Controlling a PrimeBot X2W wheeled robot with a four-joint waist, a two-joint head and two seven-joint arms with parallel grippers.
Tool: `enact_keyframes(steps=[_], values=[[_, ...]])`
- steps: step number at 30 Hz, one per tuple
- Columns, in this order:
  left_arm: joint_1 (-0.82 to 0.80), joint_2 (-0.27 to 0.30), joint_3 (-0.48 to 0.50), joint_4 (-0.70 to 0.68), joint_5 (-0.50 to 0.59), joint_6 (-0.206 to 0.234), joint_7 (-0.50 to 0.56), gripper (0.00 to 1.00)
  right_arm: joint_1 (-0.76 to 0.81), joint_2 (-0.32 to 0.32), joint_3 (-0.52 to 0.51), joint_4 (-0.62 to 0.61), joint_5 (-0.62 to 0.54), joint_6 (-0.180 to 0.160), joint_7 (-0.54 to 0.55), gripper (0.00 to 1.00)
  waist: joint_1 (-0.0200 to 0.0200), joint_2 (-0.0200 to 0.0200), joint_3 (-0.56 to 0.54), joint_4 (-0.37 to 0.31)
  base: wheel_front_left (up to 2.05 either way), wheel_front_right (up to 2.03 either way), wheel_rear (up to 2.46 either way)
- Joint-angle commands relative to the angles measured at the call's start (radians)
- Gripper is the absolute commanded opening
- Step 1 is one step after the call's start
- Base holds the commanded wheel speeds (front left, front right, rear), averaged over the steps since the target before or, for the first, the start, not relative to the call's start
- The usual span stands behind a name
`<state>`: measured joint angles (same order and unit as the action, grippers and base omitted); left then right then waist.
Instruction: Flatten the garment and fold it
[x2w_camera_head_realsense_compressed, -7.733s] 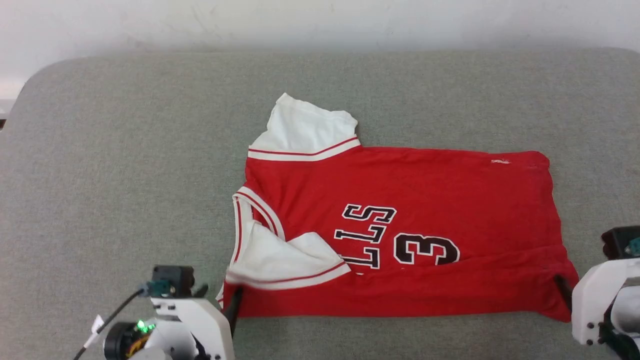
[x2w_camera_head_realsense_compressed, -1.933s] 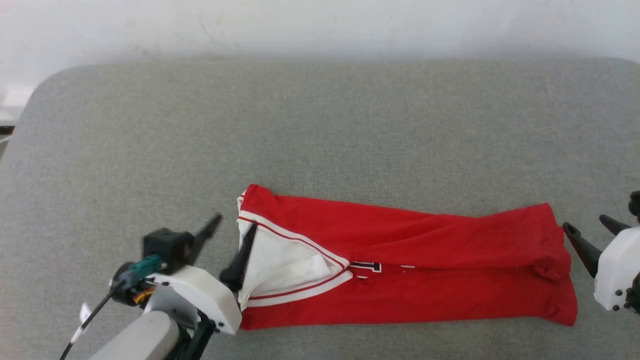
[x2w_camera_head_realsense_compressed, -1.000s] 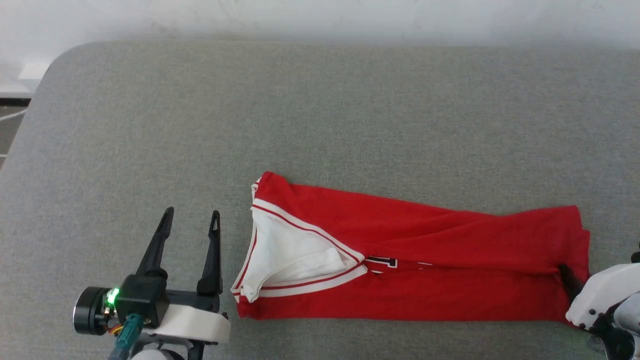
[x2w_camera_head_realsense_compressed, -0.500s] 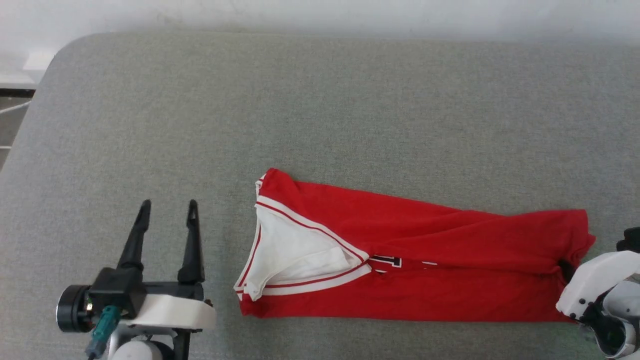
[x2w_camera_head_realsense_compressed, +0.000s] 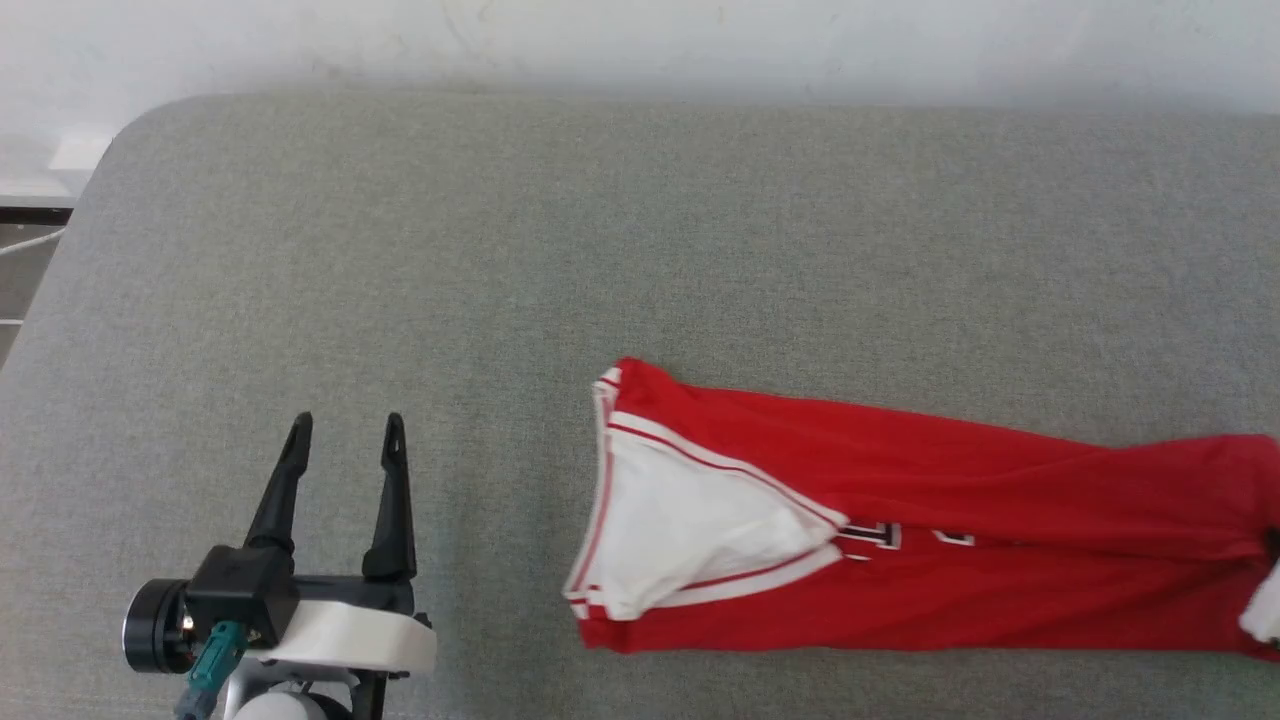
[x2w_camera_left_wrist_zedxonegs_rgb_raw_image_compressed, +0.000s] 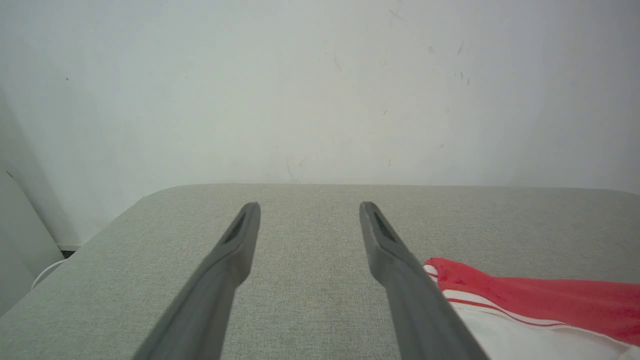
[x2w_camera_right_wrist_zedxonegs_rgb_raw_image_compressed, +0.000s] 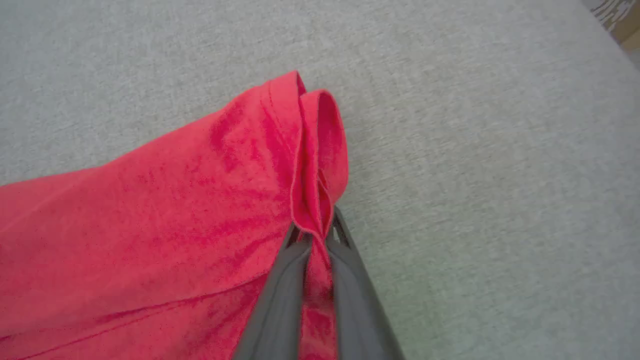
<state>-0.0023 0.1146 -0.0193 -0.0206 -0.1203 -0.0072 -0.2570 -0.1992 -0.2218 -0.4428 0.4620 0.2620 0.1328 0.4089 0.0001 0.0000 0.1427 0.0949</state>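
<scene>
Nearest me, my right jaws are pinched on a bunched bit of red hem on the shirt (x2w_camera_right_wrist_zedxonegs_rgb_raw_image_compressed: 175, 225), with only a narrow ridge of cloth between them (not much to hang on to). My left jaws stand spread over bare worktop (x2w_camera_head_realsense_compressed: 600, 220), holding nothing, well apart from the collar end. The shirt lies as a long folded band towards the worktop's right side, with the white sleeve (x2w_camera_head_realsense_compressed: 690, 520) on top. My worry is that a pull from the right has no anchor at the collar, so the whole band could slide and skew the fold. The thin pinch could also slip off. Further off, the worktop's right edge lies not far beyond the hem, and cloth might trail over it.
</scene>
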Motion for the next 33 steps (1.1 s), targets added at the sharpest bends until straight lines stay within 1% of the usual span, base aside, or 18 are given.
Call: enact_keyframes(steps=[1,3,6,11,15,19,24,28,30,33], values=[[0.008,-0.008,0.006,-0.001,0.008,-0.009,-0.005,1.00,-0.014,-0.013,-0.020,0.001,-0.017,-0.002,-0.009,0.00,-0.0001,0.0000,0.001,0.001,0.00,0.00,0.00],[0.010,-0.014,0.008,0.001,0.012,-0.014,-0.005,1.00,-0.017,-0.021,-0.048,0.001,-0.036,-0.002,-0.010,0.00,-0.0001,0.0000,0.002,0.001,0.00,0.00,0.00],[0.012,-0.021,0.014,0.004,0.016,-0.021,-0.005,1.00,-0.006,-0.024,-0.055,-0.014,-0.042,-0.002,-0.006,0.00,-0.0001,0.0000,-0.004,0.001,0.00,0.00,0.00],[0.024,-0.031,0.026,0.008,0.018,-0.029,-0.005,1.00,0.055,-0.004,-0.002,-0.094,-0.026,-0.002,0.012,0.00,-0.0001,0.0000,-0.035,-0.001,0.00,0.00,0.00],[0.037,-0.039,0.026,0.010,0.022,-0.035,-0.005,1.00,0.131,0.018,0.075,-0.205,-0.002,-0.002,0.053,0.00,-0.0001,0.0000,-0.062,0.002,0.00,0.00,0.00],[0.048,-0.046,0.026,0.007,0.020,-0.037,-0.005,1.00,0.200,0.028,0.187,-0.335,0.031,-0.002,0.108,0.00,-0.0001,0.0000,-0.081,0.008,0.00,0.00,0.00],[0.049,-0.054,0.018,0.000,0.018,-0.038,-0.005,1.00,0.230,0.045,0.324,-0.467,0.079,-0.002,0.169,0.00,-0.0001,0.0000,-0.089,0.032,0.00,0.00,0.00],[0.048,-0.058,0.012,0.002,0.014,-0.039,-0.005,1.00,0.206,0.074,0.409,-0.517,0.128,-0.002,0.196,0.00,-0.0001,0.0000,-0.086,0.062,0.00,0.00,0.00],[0.046,-0.059,0.007,0.004,0.013,-0.039,-0.005,1.00,0.185,0.084,0.448,-0.520,0.140,-0.002,0.207,0.00,-0.0001,0.0000,-0.082,0.082,0.00,0.00,0.00],[0.039,-0.061,0.004,0.005,0.011,-0.037,-0.005,1.00,0.155,0.116,0.511,-0.515,0.181,-0.002,0.222,0.00,-0.0001,0.0000,-0.075,0.113,0.00,0.00,0.00]])
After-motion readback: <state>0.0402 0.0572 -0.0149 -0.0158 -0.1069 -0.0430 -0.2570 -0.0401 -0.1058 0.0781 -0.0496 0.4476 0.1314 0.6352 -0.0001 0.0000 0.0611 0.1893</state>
